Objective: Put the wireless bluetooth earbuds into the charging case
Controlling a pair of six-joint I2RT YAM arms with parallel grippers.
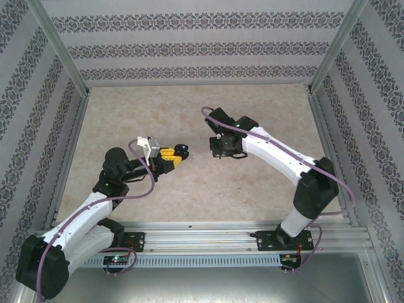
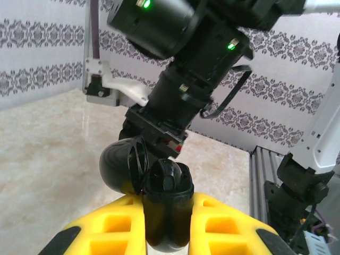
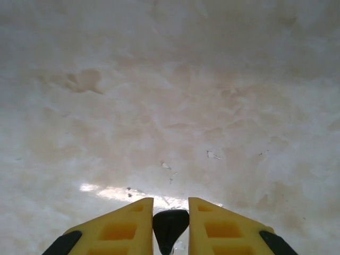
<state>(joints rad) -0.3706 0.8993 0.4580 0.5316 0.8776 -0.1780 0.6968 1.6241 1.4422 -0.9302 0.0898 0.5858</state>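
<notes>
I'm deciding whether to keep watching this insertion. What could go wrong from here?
1. The right end effector pinches the black earbud near its fingertips, above the table; a slip would drop it.
2. The charging case in the left end effector hangs midair with its lid open; a misaligned approach may hit the lid or twist the case.

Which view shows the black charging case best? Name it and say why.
Left wrist: the black charging case sits close up, lid open, clamped in the left gripper. Top external gives just a small dark shape at that gripper's tip.
</notes>
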